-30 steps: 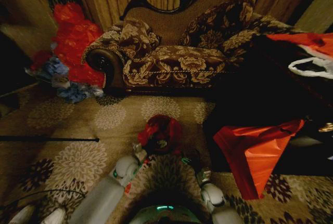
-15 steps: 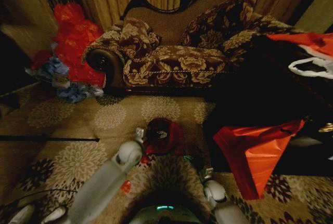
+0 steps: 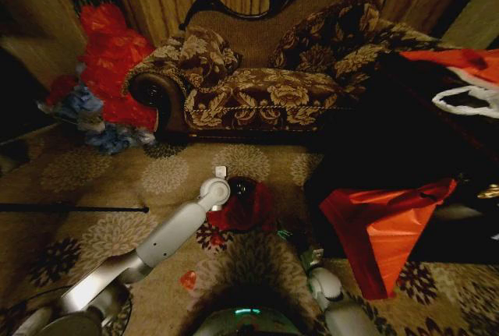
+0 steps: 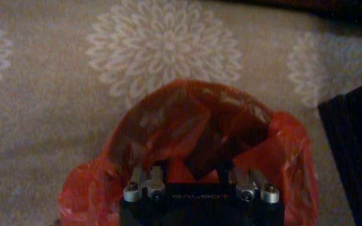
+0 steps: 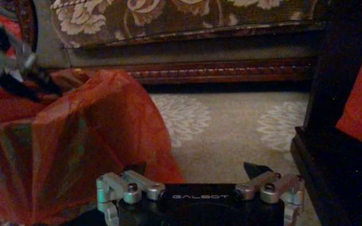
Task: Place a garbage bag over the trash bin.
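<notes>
Garbage bag (image 3: 248, 205) sits draped over the trash bin (image 3: 241, 189) on the carpet. Left end effector (image 3: 221, 173) hovers over its rim, about half open. Right end effector (image 5: 197, 175) is spread open just beside it.

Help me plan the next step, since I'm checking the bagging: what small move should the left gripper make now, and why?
Probably ease the left gripper down, tucking the garbage bag into the trash bin: the film hangs bunched over its mouth, and the right gripper hangs beside the bin.

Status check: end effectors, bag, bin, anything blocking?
Left end effector above bag, fingers open. Right end effector low beside it, open, empty. Bag draped over bin. Nothing blocking.
</notes>
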You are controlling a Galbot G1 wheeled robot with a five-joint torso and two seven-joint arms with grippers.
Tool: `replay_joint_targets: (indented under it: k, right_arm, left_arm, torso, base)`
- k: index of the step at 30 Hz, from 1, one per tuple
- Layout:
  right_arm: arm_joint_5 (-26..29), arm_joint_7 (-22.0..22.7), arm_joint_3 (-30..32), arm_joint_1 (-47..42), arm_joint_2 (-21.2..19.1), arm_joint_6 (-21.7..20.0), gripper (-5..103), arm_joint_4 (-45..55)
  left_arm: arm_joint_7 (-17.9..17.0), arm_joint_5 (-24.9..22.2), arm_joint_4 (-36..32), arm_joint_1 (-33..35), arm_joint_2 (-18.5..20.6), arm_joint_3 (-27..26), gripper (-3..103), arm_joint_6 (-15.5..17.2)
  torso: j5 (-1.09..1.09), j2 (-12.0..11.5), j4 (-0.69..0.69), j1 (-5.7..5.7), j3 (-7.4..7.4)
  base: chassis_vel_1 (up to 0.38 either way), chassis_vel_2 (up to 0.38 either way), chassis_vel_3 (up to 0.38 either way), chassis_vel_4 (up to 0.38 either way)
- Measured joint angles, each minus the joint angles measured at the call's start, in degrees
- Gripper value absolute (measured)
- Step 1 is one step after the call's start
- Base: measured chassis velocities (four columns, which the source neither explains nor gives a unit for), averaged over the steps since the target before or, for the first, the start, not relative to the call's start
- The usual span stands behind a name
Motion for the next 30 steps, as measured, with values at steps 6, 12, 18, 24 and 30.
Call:
replay_joint_targets:
  k: [6, 12, 18, 24, 30]
  right_arm:
    - [2.1, -0.5, 0.2, 0.4, -0.6, -0.1, 100, -0.1]
    - [3.5, -0.6, 0.3, 0.6, -1.0, -0.4, 100, -0.1]
    - [4.4, -0.6, 0.3, 0.6, -1.4, -0.8, 100, -0.1]
    - [4.7, -0.7, 0.3, 0.6, -1.7, -0.9, 100, 0.3]
    - [4.7, -0.9, 0.2, 0.3, -1.8, -0.9, 100, 0.6]
  left_arm:
    - [-2.7, -2.1, 4.3, -3.8, -1.6, 4.3, 34, 0.0]
    - [-4.6, -7.0, 7.9, -6.9, -2.1, 6.1, 19, -0.1]
    - [-5.3, -8.7, 10.4, -7.6, -2.3, 7.5, 3, -0.3]
    - [-4.3, -7.7, 15.1, -7.4, -3.9, 8.5, 0, -0.3]
    - [-2.5, -4.6, 20.8, -6.8, -7.3, 9.0, 0, -0.4]
  torso:
    - [0.01, 0.0, -0.01, 0.00, 0.00]
    - [0.02, 0.0, -0.01, -0.01, 0.00]
    - [0.00, 0.0, -0.01, -0.01, -0.01]
    - [0.00, 0.0, 0.00, -0.01, -0.01]
    - [0.00, 0.0, -0.02, -0.01, -0.01]
  base:
    - [0.000, 0.000, 0.000, 0.000]
    - [0.000, 0.000, 0.000, 0.000]
    - [0.000, 0.000, 0.000, 0.000]
    - [0.000, 0.000, 0.000, 0.000]
    - [0.000, 0.000, 0.000, 0.000]
